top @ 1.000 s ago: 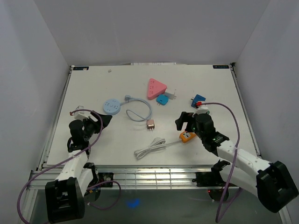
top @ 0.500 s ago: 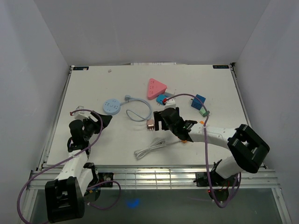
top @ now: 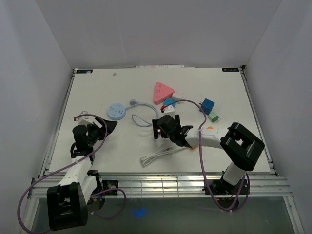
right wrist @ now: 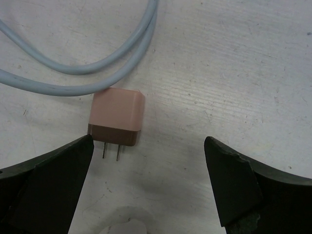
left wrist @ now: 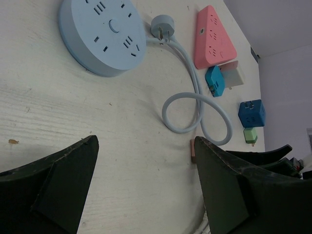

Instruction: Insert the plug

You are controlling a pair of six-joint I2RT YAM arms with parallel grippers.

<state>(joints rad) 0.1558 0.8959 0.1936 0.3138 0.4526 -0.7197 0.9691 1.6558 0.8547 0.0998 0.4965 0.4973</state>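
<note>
Pink plug [right wrist: 117,118] | lies between right end effector [right wrist: 147,146] fingers | fingers spread wide, empty

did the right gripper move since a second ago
Yes. The right gripper swung left in the top view: from right of the pink triangular strip to straight below it, over the pink plug.

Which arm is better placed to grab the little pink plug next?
Right. The right gripper hangs open directly over the pink plug, which lies between its fingers in the wrist view. The left gripper, also open, sits far off to the left.
</note>
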